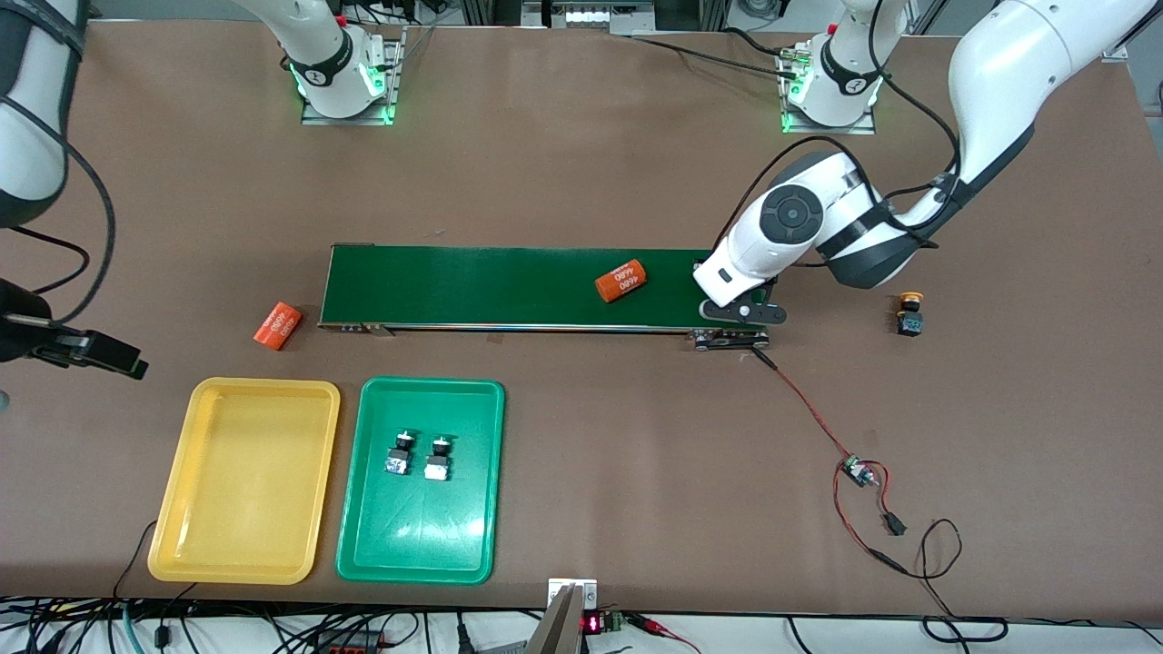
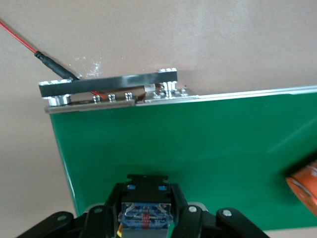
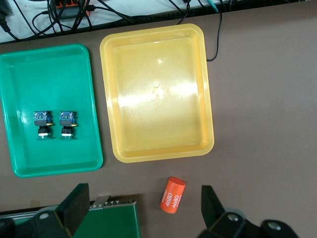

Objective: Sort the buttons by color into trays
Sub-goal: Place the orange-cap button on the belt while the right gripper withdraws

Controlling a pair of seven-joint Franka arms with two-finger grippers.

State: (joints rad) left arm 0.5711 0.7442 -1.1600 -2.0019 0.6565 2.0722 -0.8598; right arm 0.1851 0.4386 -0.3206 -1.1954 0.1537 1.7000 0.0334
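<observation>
My left gripper point(image 1: 738, 313) is over the left-arm end of the conveyor belt point(image 1: 500, 286), shut on a button point(image 2: 146, 210). The button's black and blue body shows between the fingers and its cap is hidden. A yellow-capped button point(image 1: 909, 313) stands on the table beside that belt end. Two green-capped buttons point(image 1: 398, 452) point(image 1: 438, 457) lie in the green tray point(image 1: 418, 568); they also show in the right wrist view point(image 3: 42, 123) point(image 3: 67, 123). The yellow tray point(image 1: 241, 572) beside it holds nothing. My right gripper point(image 3: 143, 210) is open, high over the belt's right-arm end.
One orange cylinder point(image 1: 621, 280) lies on the belt, another point(image 1: 277, 324) on the table off the belt's right-arm end. A red wire and small board point(image 1: 854, 468) lie nearer the front camera than the belt's left-arm end.
</observation>
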